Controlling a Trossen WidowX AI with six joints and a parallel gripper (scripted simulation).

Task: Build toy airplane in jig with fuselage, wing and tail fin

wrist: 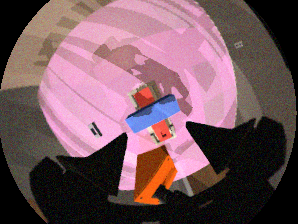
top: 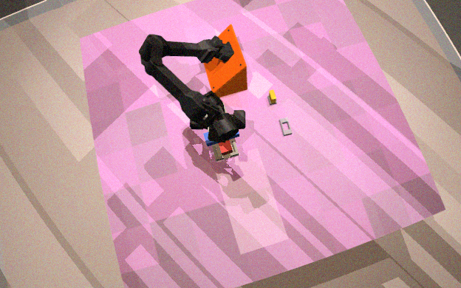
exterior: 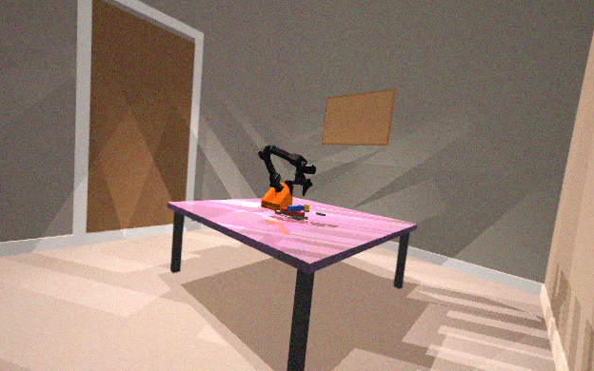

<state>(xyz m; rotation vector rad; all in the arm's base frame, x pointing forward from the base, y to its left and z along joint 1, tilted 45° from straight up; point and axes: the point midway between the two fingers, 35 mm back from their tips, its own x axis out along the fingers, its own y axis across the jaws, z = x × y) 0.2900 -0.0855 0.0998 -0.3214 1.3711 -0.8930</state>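
The red fuselage [top: 225,148] [wrist: 144,97] lies in the pale cradle [top: 217,153]. The blue wing [top: 208,139] [exterior: 295,208] [wrist: 153,113] lies across the top of the fuselage, about level; its tab is hidden, so I cannot tell how deep it sits. A small dark socket shows on the fuselage near its end toward the robot base in the wrist view. The yellow tail fin [top: 272,96] [exterior: 306,207] stands upright in a small holder, apart from the fuselage. My gripper [exterior: 298,194] [wrist: 157,130] is open and empty, above the wing and clear of it.
A grey, empty rectangular holder [top: 287,133] [exterior: 320,214] lies on the pink table top [top: 329,155] near the tail fin. The orange robot base [top: 230,70] [exterior: 276,199] [wrist: 155,180] stands behind the cradle. The arm arches over from it.
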